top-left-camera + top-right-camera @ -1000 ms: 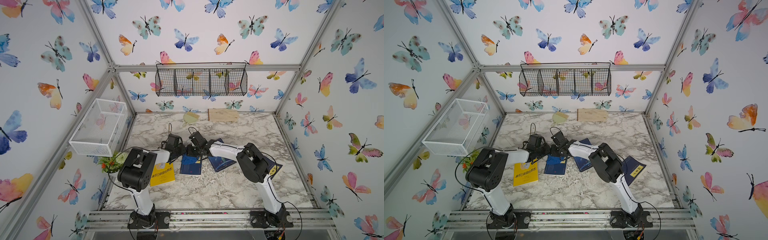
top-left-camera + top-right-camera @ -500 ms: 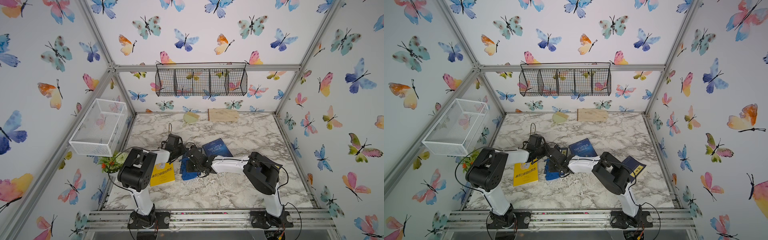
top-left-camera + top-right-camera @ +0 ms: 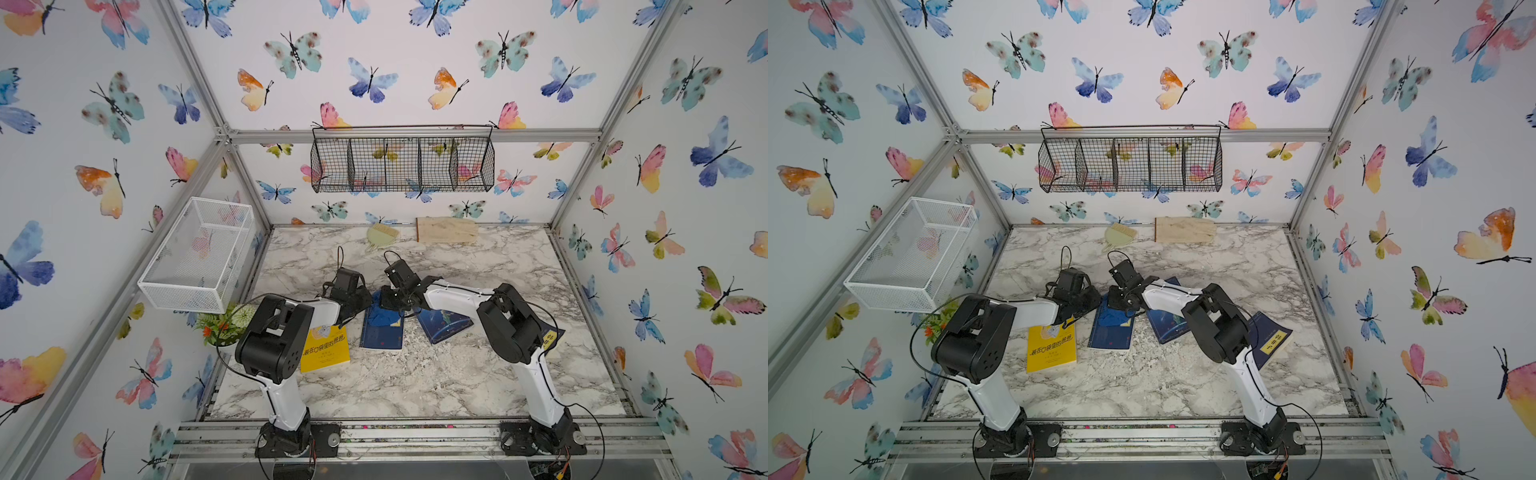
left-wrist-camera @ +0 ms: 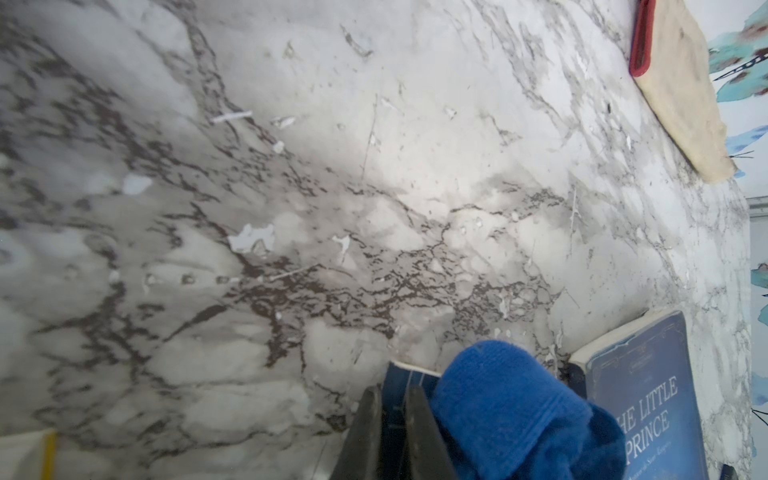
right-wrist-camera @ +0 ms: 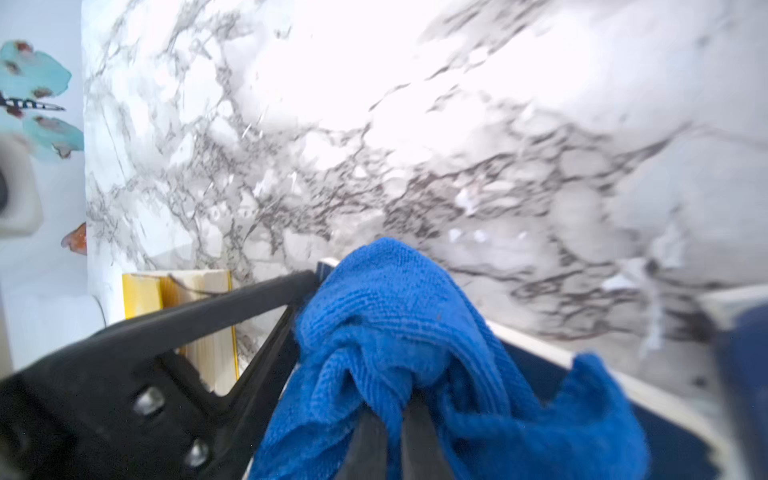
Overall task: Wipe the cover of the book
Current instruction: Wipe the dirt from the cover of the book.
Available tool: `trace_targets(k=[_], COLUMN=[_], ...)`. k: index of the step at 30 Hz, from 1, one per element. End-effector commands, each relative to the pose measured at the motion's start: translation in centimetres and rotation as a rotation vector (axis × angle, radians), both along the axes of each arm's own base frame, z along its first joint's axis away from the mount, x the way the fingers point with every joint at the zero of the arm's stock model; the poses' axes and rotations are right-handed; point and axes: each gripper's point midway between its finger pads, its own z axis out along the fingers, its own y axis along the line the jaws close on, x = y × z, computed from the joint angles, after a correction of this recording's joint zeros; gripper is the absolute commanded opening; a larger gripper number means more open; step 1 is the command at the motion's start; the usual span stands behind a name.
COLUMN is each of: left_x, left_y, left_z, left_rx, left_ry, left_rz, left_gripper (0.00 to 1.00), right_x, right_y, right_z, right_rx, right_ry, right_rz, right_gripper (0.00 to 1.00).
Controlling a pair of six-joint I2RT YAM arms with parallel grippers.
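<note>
A dark blue book (image 3: 382,337) (image 3: 1111,338) lies flat in the middle of the marble table. My right gripper (image 3: 391,300) (image 5: 394,432) is shut on a bunched blue cloth (image 3: 383,320) (image 5: 386,332), which rests on the book's far end. My left gripper (image 3: 365,302) (image 4: 392,415) is shut, its tips on the book's far left corner (image 4: 405,376), right beside the cloth (image 4: 511,411). In the right wrist view, the left gripper's black fingers (image 5: 232,307) reach in next to the cloth.
A yellow book (image 3: 325,349) lies left of the dark blue one, and "The Little Prince" (image 3: 444,323) lies to its right. Another dark book (image 3: 549,336) sits under my right arm. A plant (image 3: 220,326) stands at the left edge. A brush (image 3: 380,237) and board (image 3: 446,229) lie at the back.
My right gripper dragged the cloth toward the front of the book half a second ago and has come back to the far end. The left arm has stayed put.
</note>
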Motion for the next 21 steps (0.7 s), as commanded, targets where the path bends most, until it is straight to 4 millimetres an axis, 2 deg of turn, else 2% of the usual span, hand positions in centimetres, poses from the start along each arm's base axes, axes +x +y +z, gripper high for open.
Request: trace_targets(k=[1,6,8,10,11,13,16,19,21], left_x=[-2.9,-2.9,-2.9,-2.9,-2.9,-3.0,-3.0,-3.0,-3.0], left_y=[0.9,0.8,0.7,0.7,0.7,0.7,0.8,0.7,0.7], left_z=[-3.1,-3.3,-3.4,-3.3,-3.3,-3.4,-3.4,-3.6,-3.5], left_rx=[0.050,0.045,0.041,0.041,0.041,0.043,0.043,0.040,0.038], left_ry=[0.130,0.136,0.139,0.136,0.135,0.137,0.137,0.144,0.141], left_rz=[-0.014,-0.017,-0.020,-0.019,-0.019,-0.018,-0.016,-0.017,-0.017], left_gripper=[0.13,0.13,0.13,0.13,0.13,0.13,0.13,0.13,0.13], right_x=[-7.5,-14.3,-15.9,-16.5,-16.2,-14.3,-10.7,-6.7,-4.7], right_y=[-8.9,-10.4,-10.7,-11.0,-11.2,-11.0,-10.4,-10.5,-10.7], right_z=[-10.6,-12.2,-12.8,-13.3,-13.3,-12.5,-11.4,-11.0,-11.2], right_rx=[-0.382,-0.498,-0.529,-0.529,-0.541,-0.565,-0.545,-0.502,-0.500], right_ry=[0.252,0.243,0.254,0.270,0.259,0.221,0.179,0.184,0.195], right_rz=[-0.011,0.042,0.060,0.064,0.060,0.050,0.024,-0.028,-0.051], right_gripper=[0.01,0.01,0.01,0.01,0.01,0.01,0.01,0.01,0.01])
